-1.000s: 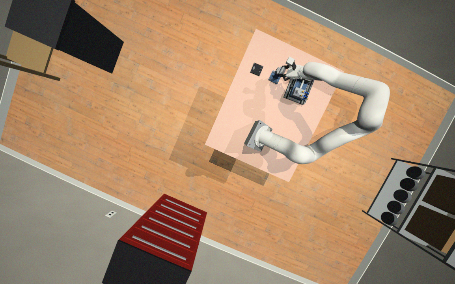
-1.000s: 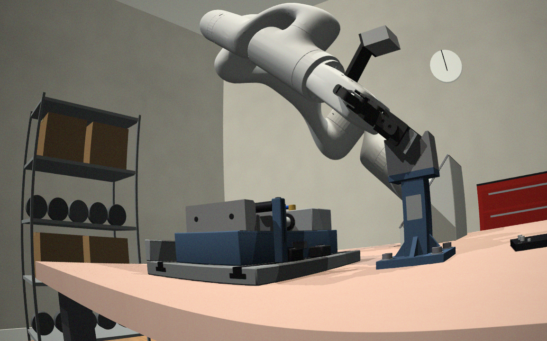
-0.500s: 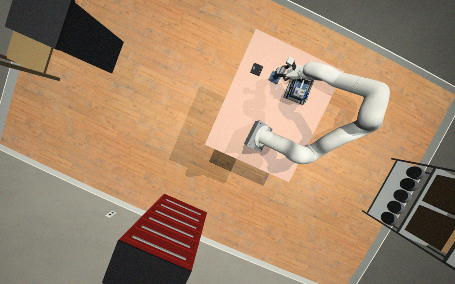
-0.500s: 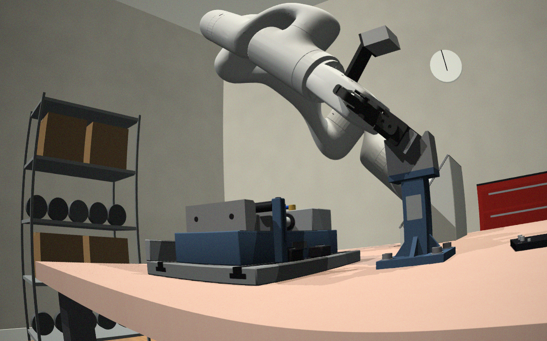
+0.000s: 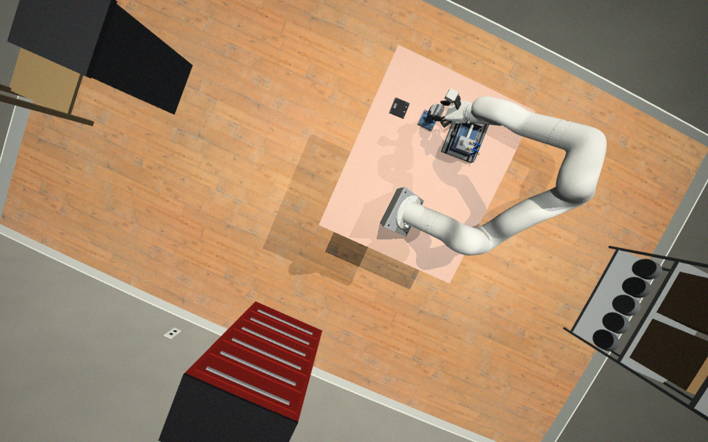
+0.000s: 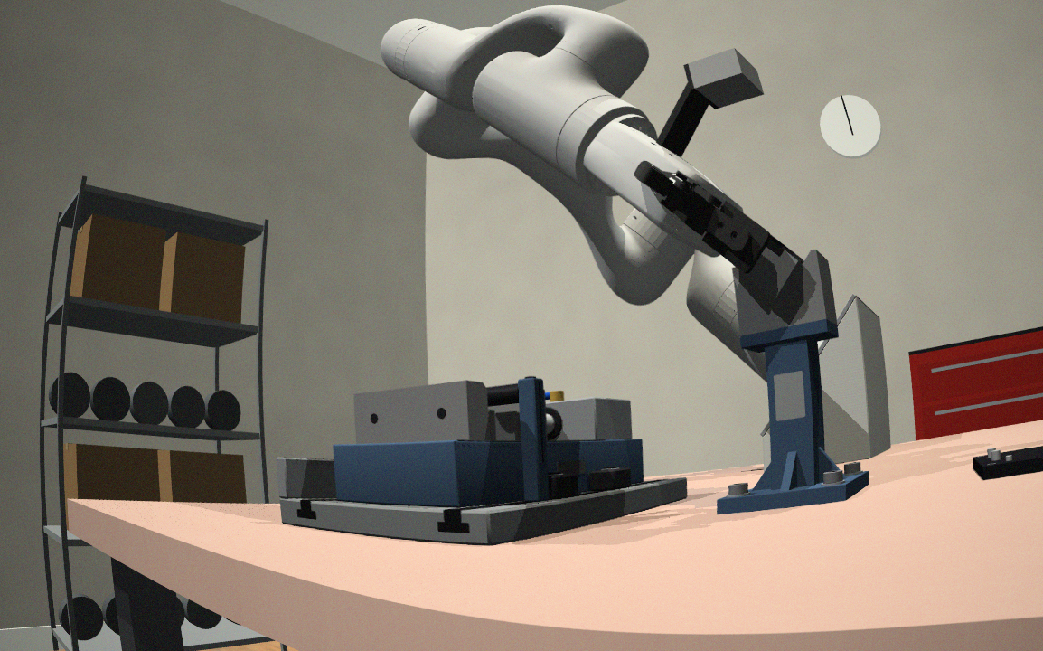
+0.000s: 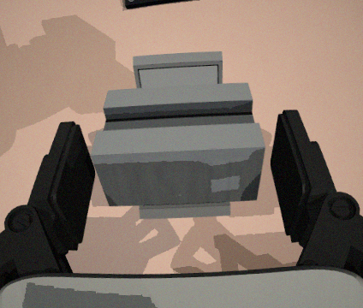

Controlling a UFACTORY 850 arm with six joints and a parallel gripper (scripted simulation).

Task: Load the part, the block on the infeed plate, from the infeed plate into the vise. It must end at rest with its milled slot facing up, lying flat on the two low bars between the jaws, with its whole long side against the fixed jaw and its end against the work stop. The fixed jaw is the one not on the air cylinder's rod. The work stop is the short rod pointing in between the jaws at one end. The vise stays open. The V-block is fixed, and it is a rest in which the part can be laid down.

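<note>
Only in the wrist view, gaps between wide-open, empty hand (image 5: 441, 112) (image 6: 775, 257) (image 7: 179, 141) and part (image 5: 435, 111) (image 6: 781, 283) (image 7: 178, 140).

Shadows of me fall crisp across the pink bench (image 5: 367, 181) (image 6: 752, 582) (image 7: 340, 64); grain speckles my dim, grey walls (image 5: 71, 285) (image 6: 306, 121).

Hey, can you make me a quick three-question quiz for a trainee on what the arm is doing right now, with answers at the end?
1. True or false: the black two-fingered gripper is shut on the grey slotted block.
2. Multiple choice: what colour is the upright post under the grey V-block? A) red B) blue C) white
3. Fill in: in the wrist view, a gap shows between the block and the fingers on ____ side(s).

Key: 1. false; 2. B; 3. both
</note>
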